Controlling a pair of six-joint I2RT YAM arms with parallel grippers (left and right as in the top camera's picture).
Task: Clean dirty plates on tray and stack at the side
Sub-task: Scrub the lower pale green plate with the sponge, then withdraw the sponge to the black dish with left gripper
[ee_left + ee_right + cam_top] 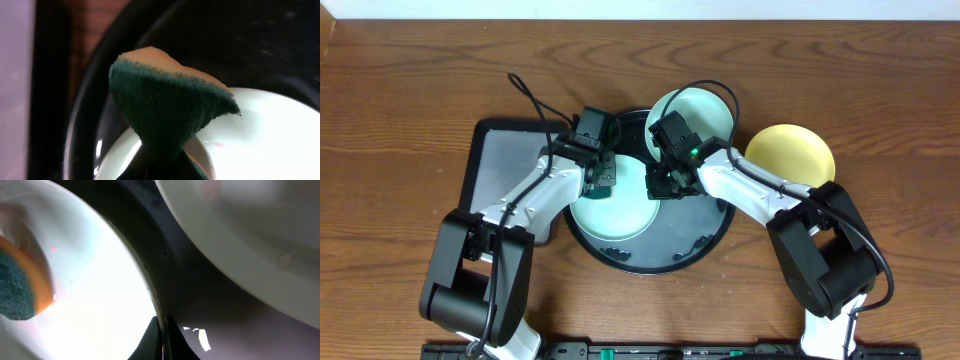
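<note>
Your left gripper (604, 177) was clamped on the teal sponge (170, 115), held over the mint plate (615, 212) lying in the black tray (705, 228). Your right gripper (665, 187) was closed tight, seemingly pinching that plate's right rim, though the wrist view was blurred there. The second mint plate (698, 110) sat at the tray's far edge. The yellow plate (790, 155) rested on the table (400, 80), right of the tray.

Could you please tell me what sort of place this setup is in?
Probably a robot lab bench staged as a dishwashing station, not a real kitchen: a bare wooden table, a left arm and right arm, and a black tray carrying a mint plate with a sponge held at it.
</note>
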